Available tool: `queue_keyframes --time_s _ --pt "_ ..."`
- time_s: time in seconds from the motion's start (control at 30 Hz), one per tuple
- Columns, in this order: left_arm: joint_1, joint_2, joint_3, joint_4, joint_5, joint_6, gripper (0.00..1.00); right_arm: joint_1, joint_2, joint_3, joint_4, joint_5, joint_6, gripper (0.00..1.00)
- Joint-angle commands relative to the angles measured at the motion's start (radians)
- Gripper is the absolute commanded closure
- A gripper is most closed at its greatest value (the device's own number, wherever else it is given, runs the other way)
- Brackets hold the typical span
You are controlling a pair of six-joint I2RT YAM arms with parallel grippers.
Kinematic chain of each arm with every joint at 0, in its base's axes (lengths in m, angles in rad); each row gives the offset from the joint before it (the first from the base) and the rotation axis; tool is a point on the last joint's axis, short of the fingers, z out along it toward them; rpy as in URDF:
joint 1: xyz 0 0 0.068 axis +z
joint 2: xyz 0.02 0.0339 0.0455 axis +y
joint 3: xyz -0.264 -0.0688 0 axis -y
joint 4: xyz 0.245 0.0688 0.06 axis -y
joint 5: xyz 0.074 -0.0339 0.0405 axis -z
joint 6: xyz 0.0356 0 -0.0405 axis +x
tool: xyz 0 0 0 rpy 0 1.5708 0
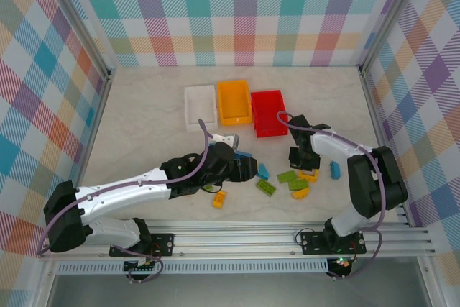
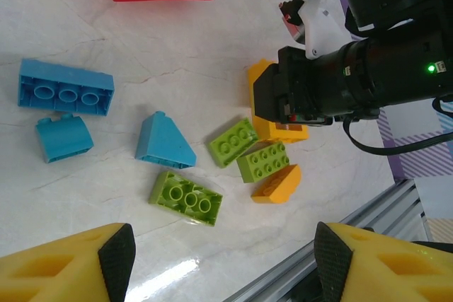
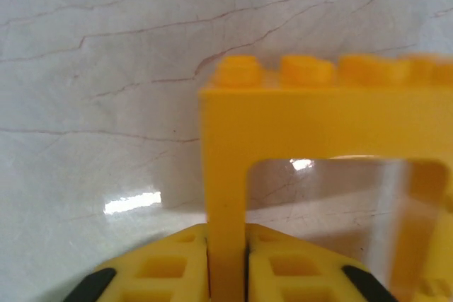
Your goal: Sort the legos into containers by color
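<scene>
Where the yellow frame (image 3: 318,114) is found: at the right of the loose pile, near the red bin (image 1: 269,114); whether it rests on the bench (image 3: 106,68) or is raised cannot be told.
Right fingers (image 3: 166,270): clenched on one thin post of the frame, probably chosen because the open window leaves room for a finger on each side.
Left fingers (image 2: 71,266): released, nothing between them, held over the green bricks (image 2: 186,198) and blue bricks (image 2: 66,88), likely so another piece can be taken.
Containers: white bin (image 1: 188,109), orange bin (image 1: 235,102) and red bin are set side by side, mouths up, so pieces can be dropped in.
</scene>
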Motion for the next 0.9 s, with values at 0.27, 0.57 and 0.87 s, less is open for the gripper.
queue_keyframes --time_s 0.27,0.57,0.87 --pt "-0.014 -0.044 0.066 -0.087 -0.155 0.032 0.31 0.019 -0.085 0.223 -0.004 0.031 -0.136 0.96" --pt "-0.014 -0.038 0.159 -0.228 -0.318 0.025 0.31 0.029 0.247 0.625 0.020 -0.163 -0.248 0.97" --pt "-0.014 -0.041 0.169 -0.294 -0.337 0.015 0.31 0.027 0.567 0.940 -0.044 -0.175 -0.235 0.97"
